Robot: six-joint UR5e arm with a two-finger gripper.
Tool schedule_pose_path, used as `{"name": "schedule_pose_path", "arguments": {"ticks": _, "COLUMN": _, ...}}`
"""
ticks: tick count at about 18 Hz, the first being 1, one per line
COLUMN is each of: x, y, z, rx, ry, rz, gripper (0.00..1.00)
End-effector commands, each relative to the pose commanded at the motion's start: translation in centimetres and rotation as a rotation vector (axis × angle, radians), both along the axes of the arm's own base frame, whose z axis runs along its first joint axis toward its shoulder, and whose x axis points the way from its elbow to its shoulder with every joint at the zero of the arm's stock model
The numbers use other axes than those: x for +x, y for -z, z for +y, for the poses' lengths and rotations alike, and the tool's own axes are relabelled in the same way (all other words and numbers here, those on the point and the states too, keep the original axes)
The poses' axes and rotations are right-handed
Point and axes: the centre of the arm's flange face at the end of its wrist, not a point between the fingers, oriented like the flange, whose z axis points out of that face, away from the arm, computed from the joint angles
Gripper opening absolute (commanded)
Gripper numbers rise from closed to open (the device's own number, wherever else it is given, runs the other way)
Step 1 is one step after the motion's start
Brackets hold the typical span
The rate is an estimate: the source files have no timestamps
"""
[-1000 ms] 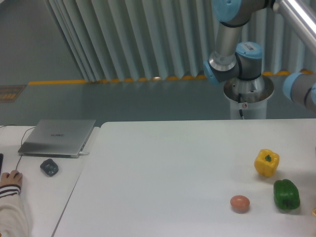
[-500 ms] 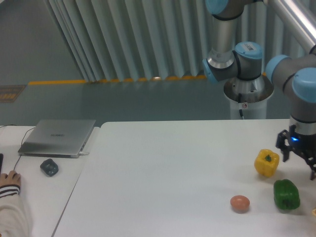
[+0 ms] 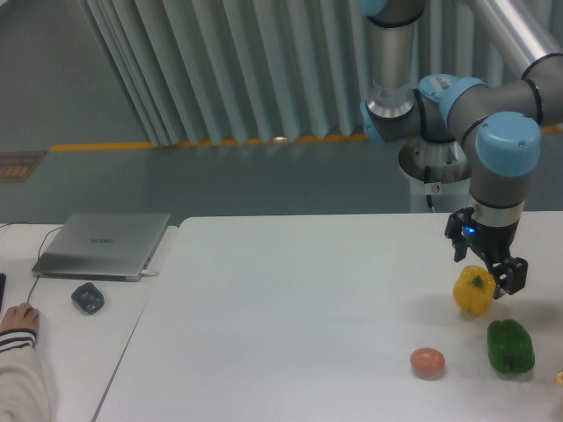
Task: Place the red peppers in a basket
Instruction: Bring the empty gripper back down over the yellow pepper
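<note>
No red peppers show in this view, and no basket is in view either. My gripper [image 3: 486,263] hangs open at the right side of the white table [image 3: 290,308], pointing down, just above and behind a yellow bell pepper [image 3: 474,291]. Nothing is between its fingers. The arm reaches in from the upper right.
A green bell pepper [image 3: 510,345] lies in front of the yellow one, with a small orange-pink fruit [image 3: 427,361] to its left. At the far left sit a closed laptop [image 3: 104,244], a dark mouse [image 3: 88,297] and a person's hand [image 3: 18,318].
The arm swung in from the right edge and moved left; the gripper now hangs over the yellow pepper. The fruit and peppers have not moved.
</note>
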Motion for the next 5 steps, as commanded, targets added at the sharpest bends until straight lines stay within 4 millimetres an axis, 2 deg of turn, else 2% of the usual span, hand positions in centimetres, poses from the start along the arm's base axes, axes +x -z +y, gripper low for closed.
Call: {"name": "schedule_pose_path", "arguments": {"ticks": 5, "x": -0.37, "y": -0.28, "z": -0.36, "rx": 0.009, "ry": 0.021, "rz": 0.016, "gripper": 1.00}}
